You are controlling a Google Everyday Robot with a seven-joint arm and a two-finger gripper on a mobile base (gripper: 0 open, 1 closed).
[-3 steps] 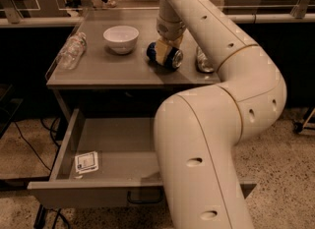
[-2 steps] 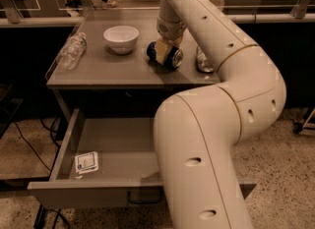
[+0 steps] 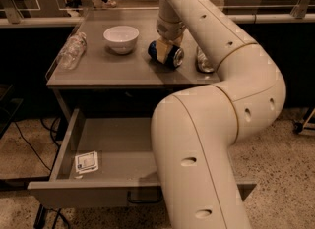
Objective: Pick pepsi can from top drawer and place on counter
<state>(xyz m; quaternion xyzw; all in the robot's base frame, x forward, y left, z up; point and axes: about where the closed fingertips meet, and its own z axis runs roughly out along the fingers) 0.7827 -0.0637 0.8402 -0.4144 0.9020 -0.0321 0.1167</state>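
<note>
Grey steel counter (image 3: 113,70) bears your pepsi can (image 3: 165,55), lying on its side.

Your gripper (image 3: 169,45) hangs right over the can, at or touching its upper side, near the counter's back right; whether it clamps the can or has let go, you cannot tell from here. Judged from the scene, the pick from the top drawer (image 3: 65,147) is done and the placing is all but finished: what is left for you is to make sure the can is free and lift the arm clear. The drawer stands pulled out, holding only a small white packet (image 3: 86,162). A white bowl (image 3: 121,38), a clear plastic bottle (image 3: 72,51) and a silver can (image 3: 203,62) share the counter.
</note>
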